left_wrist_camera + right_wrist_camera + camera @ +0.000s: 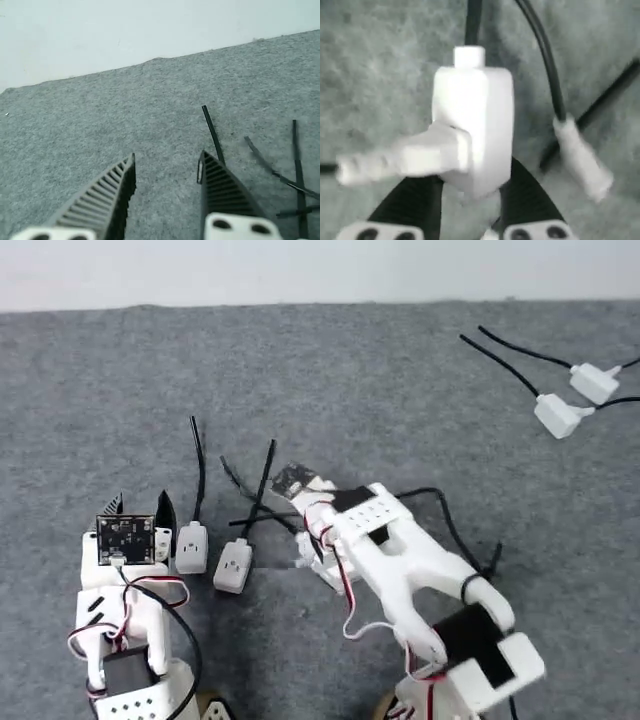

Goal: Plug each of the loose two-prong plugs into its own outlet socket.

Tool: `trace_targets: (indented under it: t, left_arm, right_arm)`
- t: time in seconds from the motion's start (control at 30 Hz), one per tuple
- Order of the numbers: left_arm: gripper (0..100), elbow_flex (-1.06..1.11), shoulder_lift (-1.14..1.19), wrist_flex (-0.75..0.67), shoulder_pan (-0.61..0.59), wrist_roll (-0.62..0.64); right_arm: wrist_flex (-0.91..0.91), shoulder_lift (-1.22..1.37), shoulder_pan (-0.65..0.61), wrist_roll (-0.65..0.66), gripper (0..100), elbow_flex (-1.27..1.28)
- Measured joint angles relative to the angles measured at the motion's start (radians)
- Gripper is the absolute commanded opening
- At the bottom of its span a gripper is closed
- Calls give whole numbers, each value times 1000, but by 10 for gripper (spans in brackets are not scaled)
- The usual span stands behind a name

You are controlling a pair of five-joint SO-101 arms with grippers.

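1. While the left gripper (165,185) hangs empty over the grey mat (400,370) with its fingers apart, two white cabled blocks (191,547) lie just beside it.
2. The right gripper (472,172) is right by a white block (475,110) with a plug (405,155) against its side. A skewed approach could bend the prongs.
3. The crossing black cables (262,495) could snag and drag the block. The far-right pair (557,416) lies well away from the other blocks.

no legible text, labels, numbers or signs, marks on the circuit board (125,538) too small to read
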Motion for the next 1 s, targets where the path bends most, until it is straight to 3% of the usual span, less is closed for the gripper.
trace_targets:
  t: [0.23, 0.43, 0.5, 0.63, 0.7, 1.0]
  left_arm:
    - [192, 0, 0, 0, 0, 0]
    - [192, 0, 0, 0, 0, 0]
    - [192, 0, 0, 0, 0, 0]
    - [192, 0, 0, 0, 0, 0]
    - [192, 0, 0, 0, 0, 0]
    - [192, 0, 0, 0, 0, 0]
  right_arm:
    - [110, -190, 35, 29, 8, 5]
    - [95, -216, 49, 52, 17, 48]
    - [71, -196, 46, 57, 74, 48]
    - [23, -112, 46, 57, 289, 48]
    - [9, -72, 46, 57, 335, 48]
    - [-43, -26, -51, 55, 292, 48]
